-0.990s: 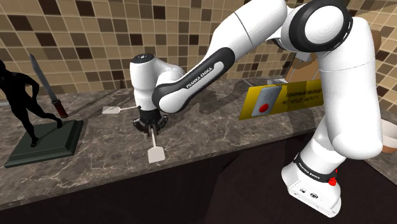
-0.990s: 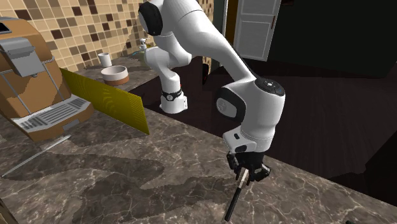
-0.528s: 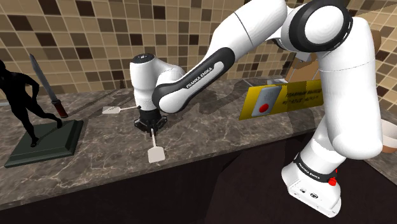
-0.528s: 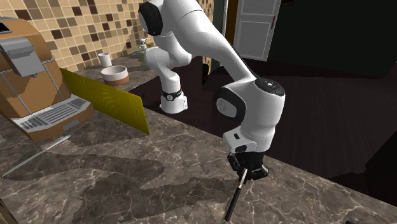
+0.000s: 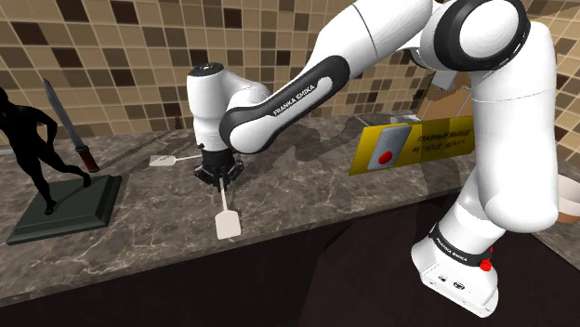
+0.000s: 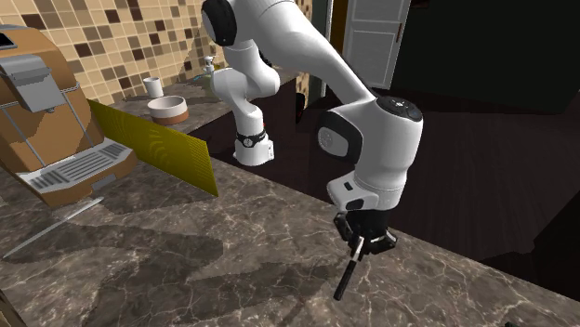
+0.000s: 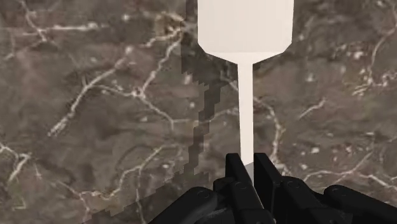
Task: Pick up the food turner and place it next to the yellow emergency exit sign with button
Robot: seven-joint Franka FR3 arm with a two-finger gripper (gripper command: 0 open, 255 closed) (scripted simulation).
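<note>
The food turner [image 5: 226,223] is white, with a thin handle and a flat square blade. It hangs tilted just above the dark marble counter [image 5: 279,200], blade end lowest. My gripper [image 5: 221,178] is shut on the middle of its handle. In the second exterior view the turner [image 6: 344,277] looks dark and slants down from the gripper [image 6: 358,246]. The wrist view has the fingers [image 7: 234,178] clasping the handle, with the blade [image 7: 245,25] and its shadow on the marble beyond. The yellow sign with a red button [image 5: 414,146] leans on the counter toward the shoulder view's right.
A second white utensil [image 5: 165,161] lies near the tiled wall behind the gripper. A black figure beside a knife [image 5: 42,149] stands on a dark base at the shoulder view's left. A brown machine [image 6: 46,111], a bowl [image 6: 169,110] and a cup [image 6: 153,87] sit beyond the sign's back [image 6: 153,149].
The hand has risen a little with the turner in it. The turner's lower end has come up off the counter.
</note>
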